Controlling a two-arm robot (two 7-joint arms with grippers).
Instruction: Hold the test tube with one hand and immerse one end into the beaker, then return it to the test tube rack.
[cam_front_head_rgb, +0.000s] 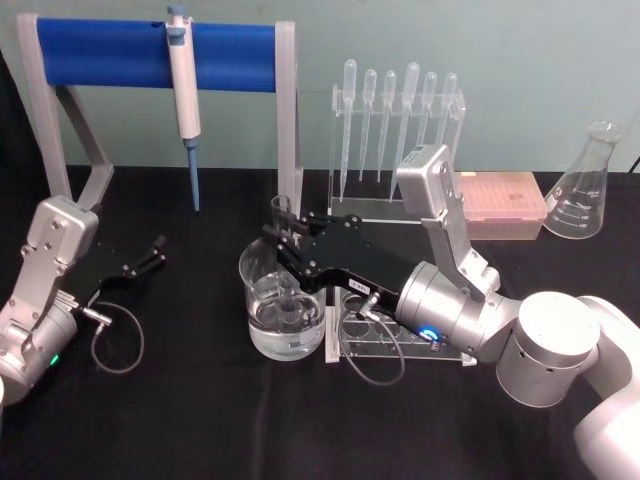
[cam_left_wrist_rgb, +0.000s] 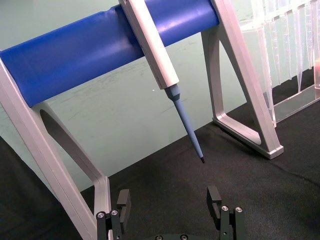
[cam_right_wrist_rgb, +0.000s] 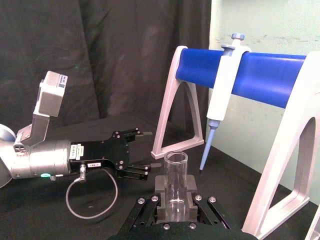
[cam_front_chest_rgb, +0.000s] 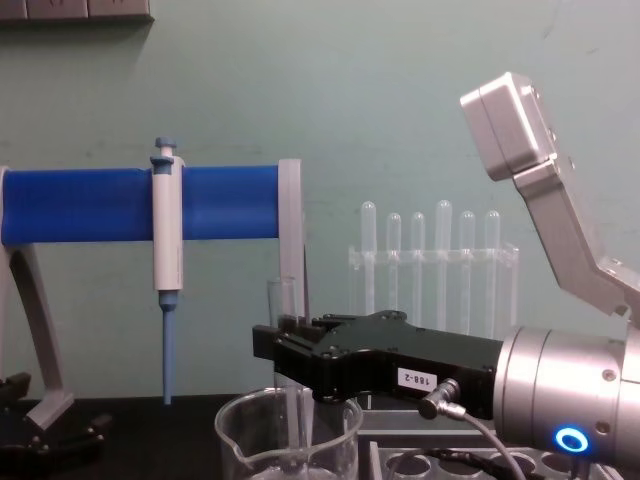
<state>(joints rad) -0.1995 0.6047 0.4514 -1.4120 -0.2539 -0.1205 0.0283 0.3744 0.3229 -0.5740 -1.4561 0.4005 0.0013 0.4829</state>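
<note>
test tube (cam_front_head_rgb: 281, 212) in beaker (cam_front_head_rgb: 258, 335) (right pincer (cam_front_head_rgb: 284, 243))

Right arm: comes in from the right, forearm roughly level. Silver cylindrical right wrist (cam_front_head_rgb: 450, 300), blue ring light (cam_front_chest_rgb: 570, 439) lit. Black two-fingered right tool (cam_front_head_rgb: 283, 232) points toward the robot's left. Its fingers (cam_right_wrist_rgb: 160, 187) are closed on a slim clear glass test tube (cam_right_wrist_rgb: 175, 172), which stands upright between them. Small white numbered label (cam_front_chest_rgb: 417, 379) on the tool body faces the chest camera.

Left arm: parked at the left. Silver left wrist (cam_front_head_rgb: 35, 310) shows a green light (cam_front_head_rgb: 52, 358). Black left tool (cam_front_head_rgb: 152, 252) sits low over the black-cloth tabletop (cam_front_head_rgb: 200, 420), fingers (cam_left_wrist_rgb: 123, 200) spread apart. It is probably just off the cloth, but contact is hard to judge.
</note>
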